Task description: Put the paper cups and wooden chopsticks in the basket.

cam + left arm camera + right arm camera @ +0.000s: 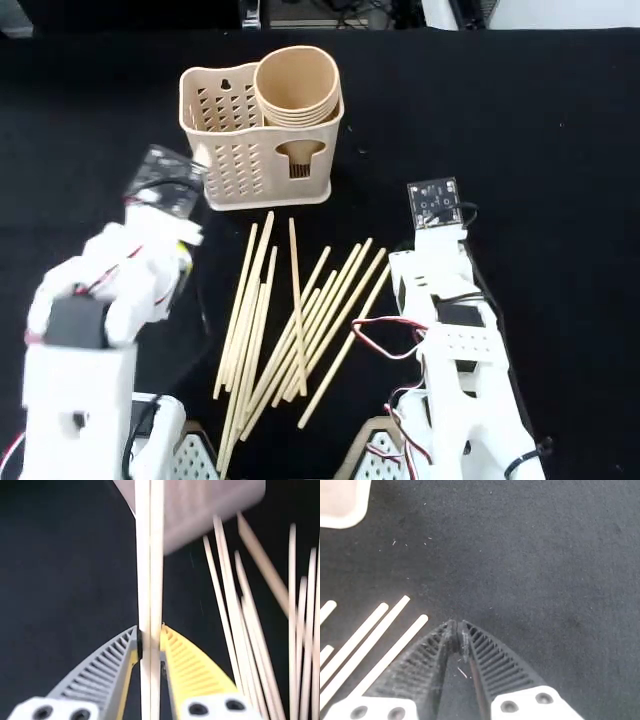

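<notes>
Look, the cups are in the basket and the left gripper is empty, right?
Not quite: the cups are in the basket, but the left gripper is shut on chopsticks, as the left wrist view shows.

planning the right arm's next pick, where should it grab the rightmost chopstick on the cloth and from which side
Probably near the middle of the rightmost chopstick, from straight above with the right gripper turned so its jaws span the thin width. It lies flat and diagonal, slightly apart from its neighbours there, with bare cloth on its right for a finger.
</notes>
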You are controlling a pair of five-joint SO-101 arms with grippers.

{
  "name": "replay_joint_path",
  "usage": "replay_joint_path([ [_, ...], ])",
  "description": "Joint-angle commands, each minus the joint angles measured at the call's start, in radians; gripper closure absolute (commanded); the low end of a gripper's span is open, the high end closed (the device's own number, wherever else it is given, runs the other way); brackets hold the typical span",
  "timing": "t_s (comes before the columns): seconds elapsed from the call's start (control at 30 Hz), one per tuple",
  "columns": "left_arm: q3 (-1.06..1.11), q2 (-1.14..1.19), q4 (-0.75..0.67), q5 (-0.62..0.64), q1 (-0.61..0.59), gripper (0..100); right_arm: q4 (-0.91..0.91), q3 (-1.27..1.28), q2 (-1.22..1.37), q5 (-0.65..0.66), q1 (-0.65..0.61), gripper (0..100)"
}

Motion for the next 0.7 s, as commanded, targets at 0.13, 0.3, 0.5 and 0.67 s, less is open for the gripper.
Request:
replay_joint_path([
  [0.13, -0.071, -0.100, -0.440, 0.198, -0.024, 97, -0.018, -0.004, -0.021, -0.003, -0.008, 98.6],
  [0.3, -0.076, -0.074, -0.790, 0.331, -0.071, 97, -0.018, -0.004, -0.021, -0.003, -0.008, 98.6],
  [0.5, -0.088, 0.120, -1.099, 0.408, -0.068, 97, -0.018, -0.004, -0.021, -0.002, -0.026, 98.6],
  [0.67, -0.246, 0.354, -1.155, 0.443, -0.035, 97, -0.066, 0.021, -0.021, 0.000, -0.038, 98.6],
])
